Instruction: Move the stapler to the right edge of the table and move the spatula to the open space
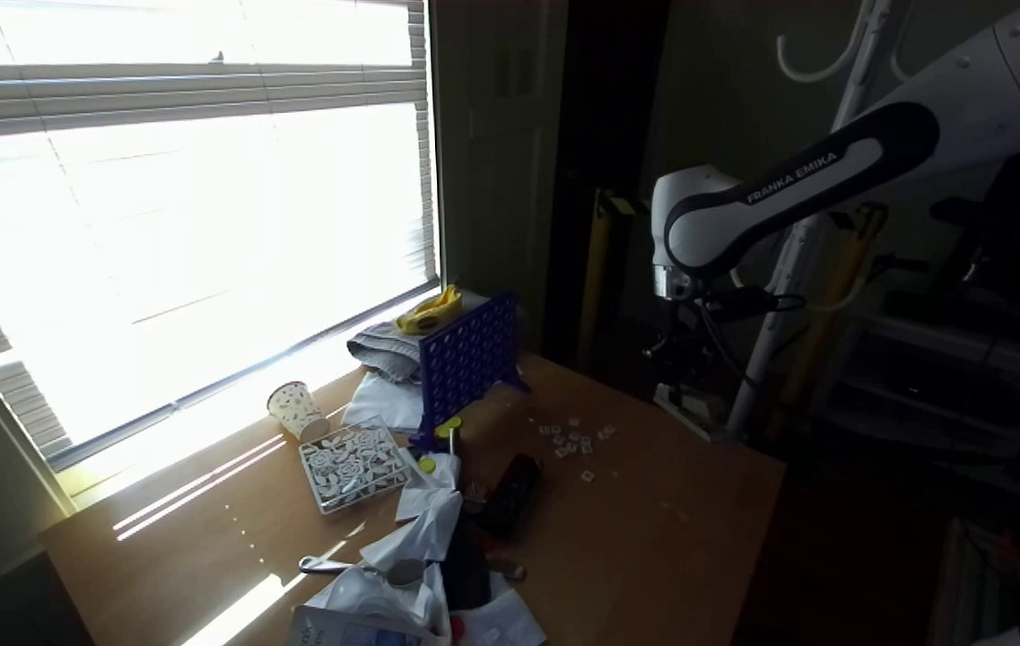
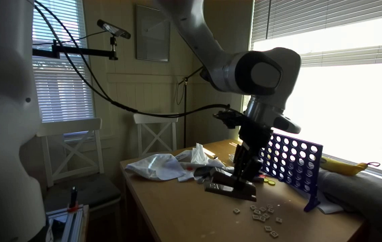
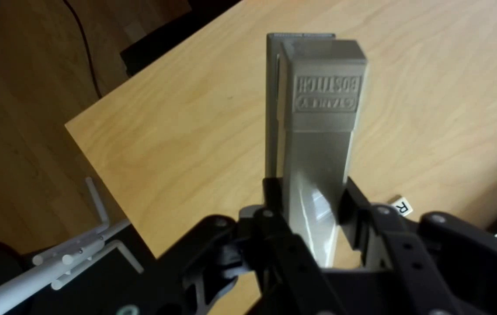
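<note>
My gripper is shut on the grey stapler, with one finger on each side of its body. In an exterior view the stapler hangs in the air over the wooden table, roughly level. Seen from elsewhere, the stapler overlaps the edge of the table. Below it, in the wrist view, lie bare wood and a corner of the table. The stapler's rear end is concealed by the gripper. I cannot make out the spatula; it is hidden or out of view.
Several letter tiles are scattered near the blue upright grid. Crumpled white bags, a dark case, a white openwork tray and a paper cup crowd the window side. A metal handle pokes out beside the bags.
</note>
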`<action>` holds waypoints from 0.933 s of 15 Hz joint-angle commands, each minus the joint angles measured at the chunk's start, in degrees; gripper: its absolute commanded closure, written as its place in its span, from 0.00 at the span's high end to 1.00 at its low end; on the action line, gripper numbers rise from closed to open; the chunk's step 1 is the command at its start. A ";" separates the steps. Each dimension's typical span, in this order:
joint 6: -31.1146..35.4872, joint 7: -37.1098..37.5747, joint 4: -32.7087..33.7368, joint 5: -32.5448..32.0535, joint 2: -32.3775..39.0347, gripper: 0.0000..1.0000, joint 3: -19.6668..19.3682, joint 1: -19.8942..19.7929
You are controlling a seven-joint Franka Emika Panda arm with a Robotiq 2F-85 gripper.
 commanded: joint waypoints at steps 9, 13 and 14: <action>-3.26 -26.98 12.74 1.58 8.03 0.11 -3.09 -7.26; 1.50 -24.33 17.79 -3.21 12.19 0.11 -3.10 -6.40; 4.98 -22.00 17.84 -6.23 13.01 0.11 -3.31 -4.96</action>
